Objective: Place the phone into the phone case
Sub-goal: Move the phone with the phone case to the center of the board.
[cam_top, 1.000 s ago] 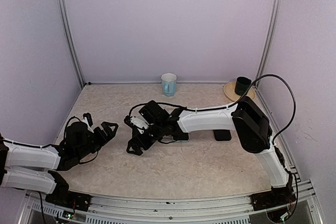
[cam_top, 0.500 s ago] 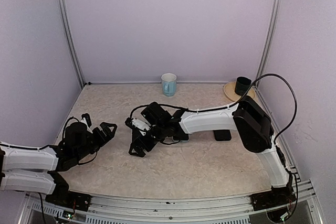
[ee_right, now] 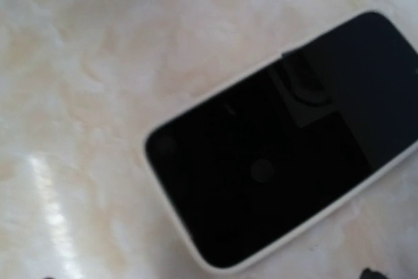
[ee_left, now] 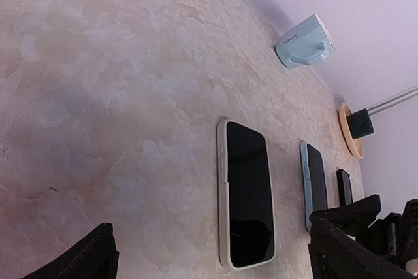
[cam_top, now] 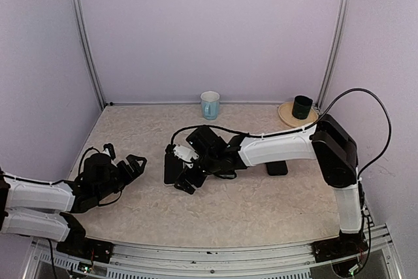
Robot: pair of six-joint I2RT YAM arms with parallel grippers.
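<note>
L fingers [ee_left: 81,261] & R fingers [cam_top: 189,181] both released, empty; phone [ee_left: 247,195] looks already seated in white case [ee_left: 223,194] on desk [ee_left: 98,96], so I reckon task's approx done.

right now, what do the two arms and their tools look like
The left arm and right arm have smooth white tube-shaped links joined by bulky black joints. The left tool and right tool are black with two angular fingers. A thin black cable loops off the right arm's elbow.
</note>
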